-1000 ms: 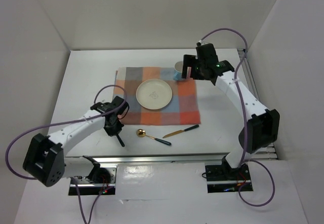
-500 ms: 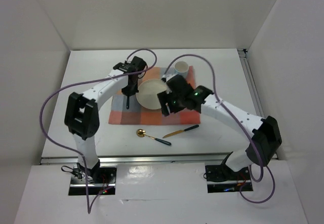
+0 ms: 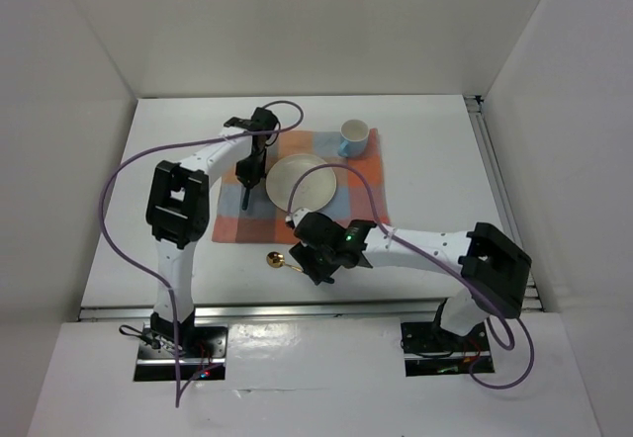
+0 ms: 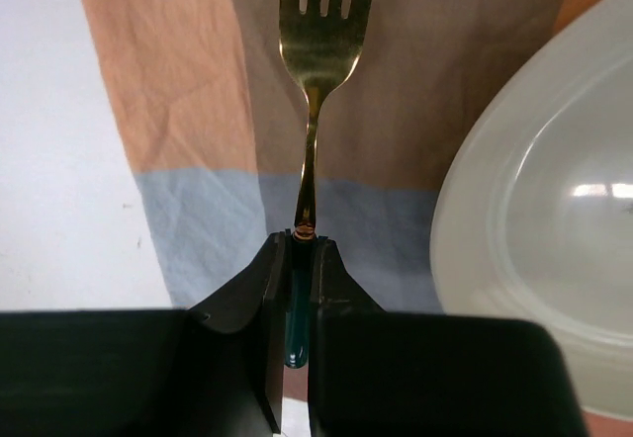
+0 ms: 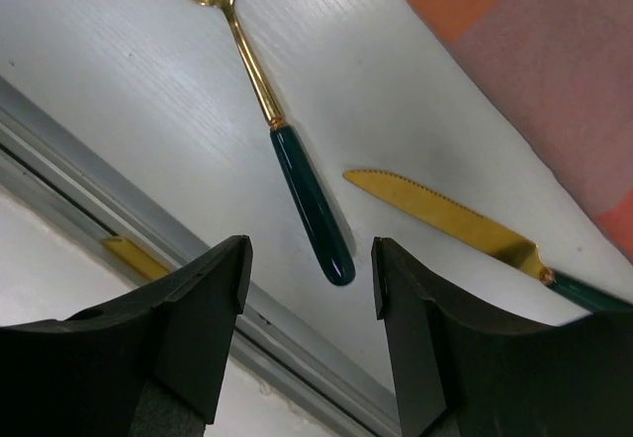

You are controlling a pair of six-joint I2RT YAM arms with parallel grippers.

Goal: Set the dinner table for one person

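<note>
Left jaws clamped on green handle of gold fork [image 4: 315,51], tines over checked mat [image 4: 178,91] just left of plate [image 4: 554,210]. Right jaws part open above spoon [image 5: 277,131]; knife [image 5: 460,222] beside it on bare white bench [image 5: 119,71], which carries the mat.

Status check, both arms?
Left gripper shut on fork, over checked mat beside plate. Right gripper open above spoon on dinner table, knife alongside. Nothing blocking.

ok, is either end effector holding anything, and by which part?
Left end effector is shut on the gold fork with dark green handle, gripping the handle. Right end effector is open and empty above the gold green-handled spoon.
</note>
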